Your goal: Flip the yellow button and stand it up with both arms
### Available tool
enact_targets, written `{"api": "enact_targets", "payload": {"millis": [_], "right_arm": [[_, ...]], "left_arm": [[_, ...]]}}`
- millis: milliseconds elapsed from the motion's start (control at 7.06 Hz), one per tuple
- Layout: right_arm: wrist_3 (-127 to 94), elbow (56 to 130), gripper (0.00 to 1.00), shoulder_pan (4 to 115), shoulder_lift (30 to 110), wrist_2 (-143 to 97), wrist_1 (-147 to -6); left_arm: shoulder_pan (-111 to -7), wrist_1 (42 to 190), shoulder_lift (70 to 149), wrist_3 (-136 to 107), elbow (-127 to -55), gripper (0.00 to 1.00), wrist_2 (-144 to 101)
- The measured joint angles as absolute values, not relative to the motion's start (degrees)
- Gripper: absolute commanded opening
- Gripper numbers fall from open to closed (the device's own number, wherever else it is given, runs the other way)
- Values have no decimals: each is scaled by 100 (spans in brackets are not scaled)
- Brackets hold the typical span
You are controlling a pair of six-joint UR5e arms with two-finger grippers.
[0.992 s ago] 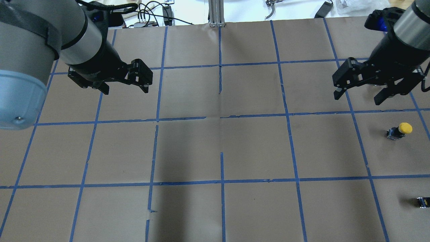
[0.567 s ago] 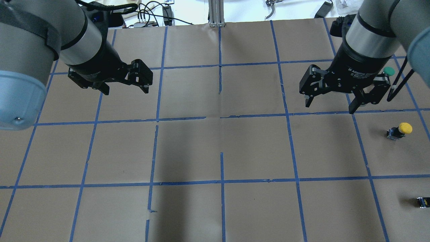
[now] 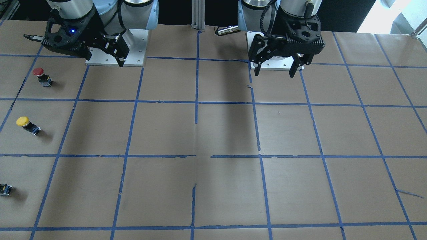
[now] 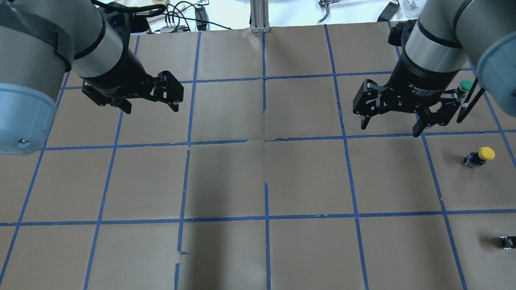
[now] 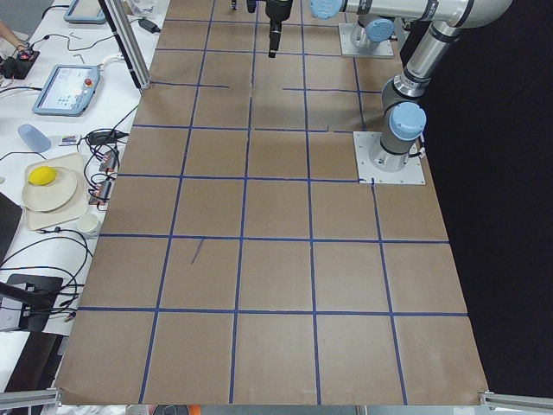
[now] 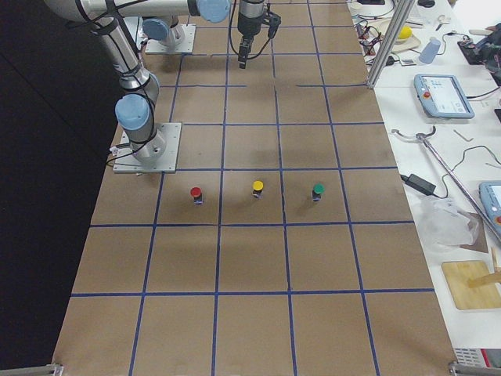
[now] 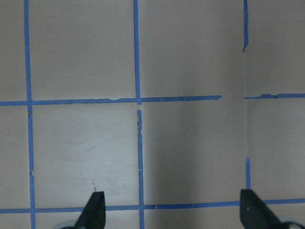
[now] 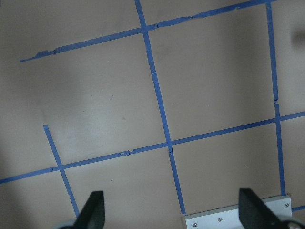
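The small push-button with a round yellow mushroom cap on a short black boxy body (image 4: 479, 156) stands upright on the brown paper-covered counter (image 4: 258, 181), gridded with blue tape, well apart from both hands. The black two-finger right hand (image 4: 389, 124) hangs wide open and empty, nearer the button; the black left hand (image 4: 150, 108) is also open and empty. The approach is best finished directly above the button, the fingers closing across the flat-sided body, since the smooth domed cap would likely slip.
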State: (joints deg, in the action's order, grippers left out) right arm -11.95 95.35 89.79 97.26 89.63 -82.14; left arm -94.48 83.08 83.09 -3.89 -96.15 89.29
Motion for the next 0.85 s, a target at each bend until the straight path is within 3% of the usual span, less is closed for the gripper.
{"api": "enact_targets", "payload": {"millis": [850], "right_arm": [[-1194,9545,100,8972,9738,9007,-8217]], "left_arm": [[-9443,8323,8312,-394,-9636,100,8876]]}}
